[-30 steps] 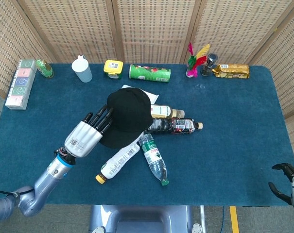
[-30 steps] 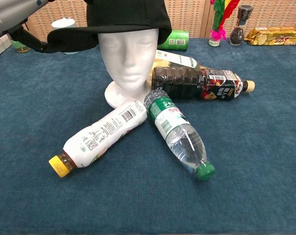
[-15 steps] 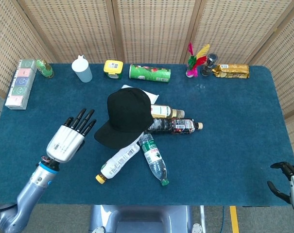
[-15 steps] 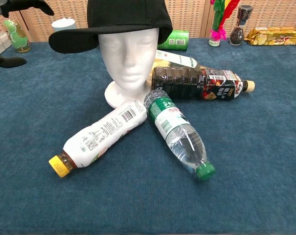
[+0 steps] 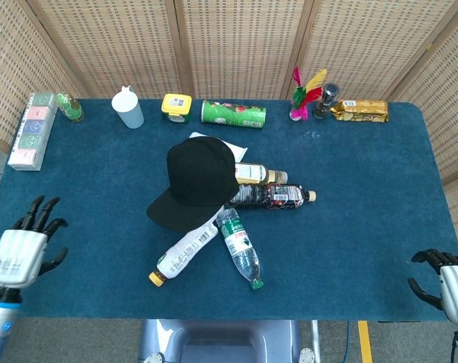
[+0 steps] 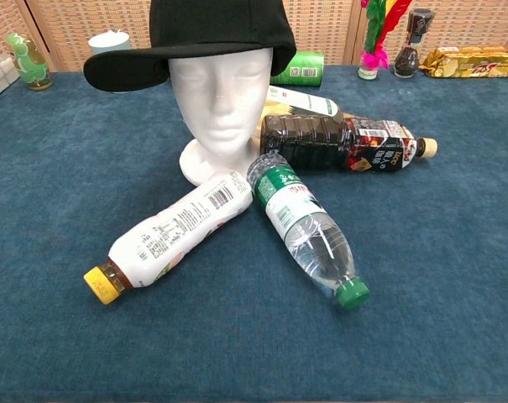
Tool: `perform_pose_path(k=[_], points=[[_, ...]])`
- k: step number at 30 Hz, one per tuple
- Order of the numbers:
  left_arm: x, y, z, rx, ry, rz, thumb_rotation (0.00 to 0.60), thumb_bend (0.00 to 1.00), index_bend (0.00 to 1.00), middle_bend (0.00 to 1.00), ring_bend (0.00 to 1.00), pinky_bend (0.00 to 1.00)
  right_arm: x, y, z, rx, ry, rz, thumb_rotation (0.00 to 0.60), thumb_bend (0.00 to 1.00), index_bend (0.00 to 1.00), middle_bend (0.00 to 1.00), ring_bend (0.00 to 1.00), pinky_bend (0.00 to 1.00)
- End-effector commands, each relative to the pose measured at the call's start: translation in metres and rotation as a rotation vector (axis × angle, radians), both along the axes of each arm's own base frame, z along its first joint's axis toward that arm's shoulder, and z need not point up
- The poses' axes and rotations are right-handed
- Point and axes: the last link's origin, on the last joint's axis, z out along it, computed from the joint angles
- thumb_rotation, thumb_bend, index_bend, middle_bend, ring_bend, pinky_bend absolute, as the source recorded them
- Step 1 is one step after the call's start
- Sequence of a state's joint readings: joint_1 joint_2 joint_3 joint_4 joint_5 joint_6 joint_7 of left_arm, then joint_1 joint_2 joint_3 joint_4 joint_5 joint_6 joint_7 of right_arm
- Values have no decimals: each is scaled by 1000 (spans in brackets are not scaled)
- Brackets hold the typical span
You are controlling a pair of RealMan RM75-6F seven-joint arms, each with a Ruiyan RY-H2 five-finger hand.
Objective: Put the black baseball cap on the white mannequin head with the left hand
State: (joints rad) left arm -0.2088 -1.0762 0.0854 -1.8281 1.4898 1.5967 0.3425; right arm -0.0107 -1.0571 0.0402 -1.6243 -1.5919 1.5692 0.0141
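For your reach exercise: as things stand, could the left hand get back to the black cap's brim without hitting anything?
Probably yes. The left hand is open at the table's near left edge, and only bare blue cloth lies between it and the black cap; the bottles lie further right.

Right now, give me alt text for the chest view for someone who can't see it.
A black baseball cap sits on a white mannequin head, its brim turned sideways. Four bottles lie around the base on the blue table; neither hand shows.
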Motion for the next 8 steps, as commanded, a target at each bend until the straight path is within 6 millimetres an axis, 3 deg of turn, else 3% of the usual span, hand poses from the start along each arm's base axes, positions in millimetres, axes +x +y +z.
perform_pose_path(k=[1, 5, 8], points=[[-20, -24, 19, 49, -27, 79, 600, 230, 414, 184, 106, 405, 2, -2, -3, 6, -2, 7, 600, 258, 469, 484, 482, 496], [-37, -48, 32, 115, -99, 133, 600, 231, 444, 228, 136, 418, 7, -4, -11, 30, -7, 22, 600, 257, 478, 492, 489, 510], [-48, -55, 35, 126, -75, 160, 600, 231, 446, 234, 144, 418, 9, -6, -16, 37, -12, 23, 600, 258, 482, 493, 489, 511]])
